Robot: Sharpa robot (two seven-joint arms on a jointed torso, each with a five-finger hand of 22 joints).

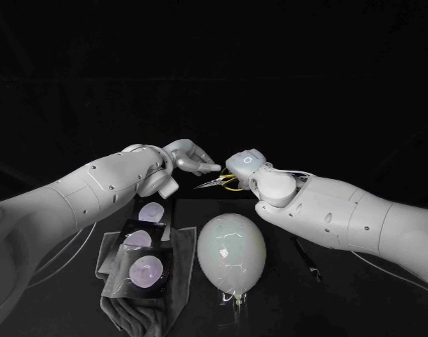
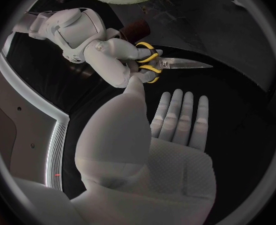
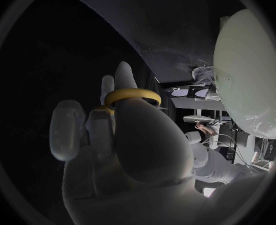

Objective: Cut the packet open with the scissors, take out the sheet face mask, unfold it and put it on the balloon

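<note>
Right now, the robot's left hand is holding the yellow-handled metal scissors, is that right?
No, the right hand holds the yellow-handled metal scissors; the left wrist view shows that, with the left hand open beside them.

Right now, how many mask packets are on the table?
3, in an overlapping row on the left of the balloon: far packet, middle packet, near packet. More could be hidden underneath them.
</note>
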